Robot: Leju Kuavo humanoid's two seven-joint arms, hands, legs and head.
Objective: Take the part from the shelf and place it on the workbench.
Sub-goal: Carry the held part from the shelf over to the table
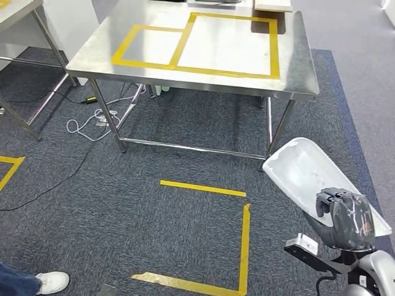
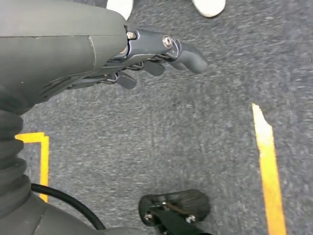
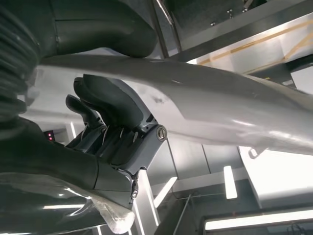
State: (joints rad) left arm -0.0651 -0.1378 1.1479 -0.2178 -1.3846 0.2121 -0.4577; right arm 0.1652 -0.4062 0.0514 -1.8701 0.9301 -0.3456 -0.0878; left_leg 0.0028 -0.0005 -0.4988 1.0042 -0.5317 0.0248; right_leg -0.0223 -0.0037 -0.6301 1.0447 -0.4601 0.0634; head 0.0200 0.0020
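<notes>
The part [image 1: 307, 172] is a flat white moulded panel, held low at the right of the head view. My right hand [image 1: 347, 216] grips its near edge. In the right wrist view my right hand [image 3: 110, 127] has its fingers [image 3: 100, 95] pressed against the pale panel [image 3: 221, 105]. The steel workbench [image 1: 302, 65] stands ahead, with yellow tape rectangles [image 1: 274, 46] on its top. My left hand [image 2: 155, 56] hangs over the carpet with its fingers apart and nothing in them.
Yellow tape lines [image 1: 244, 243] mark the dark carpet in front of the bench. White cables [image 1: 86, 123] lie under the bench's left end. A second steel table [image 1: 18, 9] stands at far left. A person's white shoe [image 1: 51, 282] is at bottom left.
</notes>
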